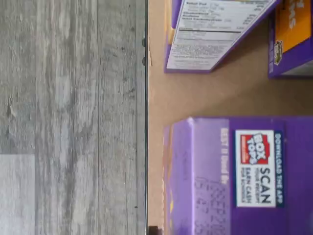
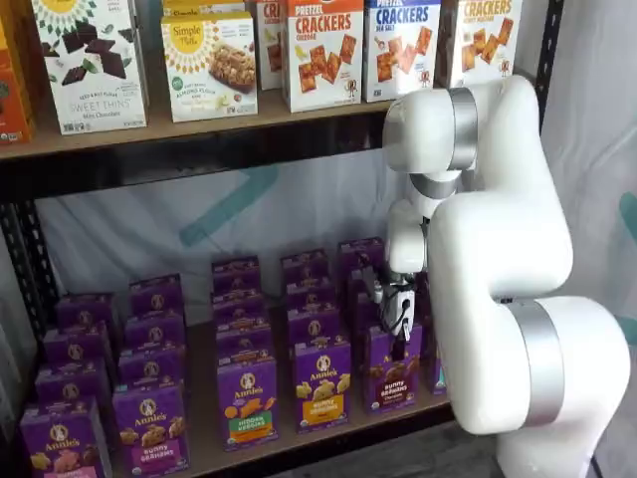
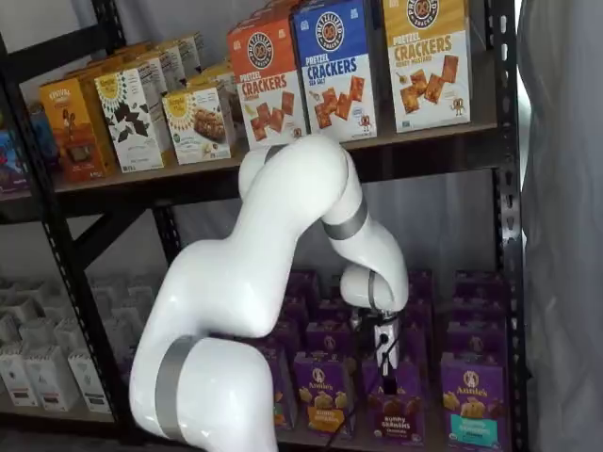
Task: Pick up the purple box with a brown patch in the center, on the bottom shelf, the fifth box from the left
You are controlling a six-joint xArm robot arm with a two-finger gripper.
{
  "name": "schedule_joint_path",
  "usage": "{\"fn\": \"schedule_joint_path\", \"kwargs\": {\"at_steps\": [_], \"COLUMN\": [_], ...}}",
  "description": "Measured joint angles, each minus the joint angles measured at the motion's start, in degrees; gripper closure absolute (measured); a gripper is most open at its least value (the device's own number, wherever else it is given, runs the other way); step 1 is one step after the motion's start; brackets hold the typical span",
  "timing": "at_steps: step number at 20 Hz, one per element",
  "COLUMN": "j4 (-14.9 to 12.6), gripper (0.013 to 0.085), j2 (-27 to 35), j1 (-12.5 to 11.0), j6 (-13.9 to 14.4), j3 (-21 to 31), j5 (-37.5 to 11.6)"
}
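purple box (image 2: 390, 370) apparently under lowered gripper (image 2: 398, 334).

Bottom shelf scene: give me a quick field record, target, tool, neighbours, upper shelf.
target: purple box, upright at the front of the bottom shelf, brown crackers at centre
tool: tool down at the target's top, black fingers seen in both shelf views; open or closed cannot be told
grip: not confirmed; box stands on the shelf
neighbours: yellow-band carton beside the target, green-band carton past it
upper shelf: cracker boxes, untouched
wrist view: purple carton top with Box Tops label, shelf edge, grey floor
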Motion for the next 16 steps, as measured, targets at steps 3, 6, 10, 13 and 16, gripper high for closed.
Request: {"fn": "schedule_joint_path", "kwargs": {"at_steps": [3,6,10,13,16], "j4": [0.06,0.33,1.07,1.21,1.11], "gripper": [0.0370,0.0410,0.0530,0.0530,0.0530], "j2": [-0.22,-0.53,-1.09,-1.65,-2.19], "j1": [0.08,0.17,0.23,0.24,0.25], "j6": [0.02,-0.15,-0.74,-0.88,-0.80], "j3": [0.46,0.91,1.57,2.31,3.29], "j5": [-0.35,-0.45,-0.40,-0.59,-1.55]}}
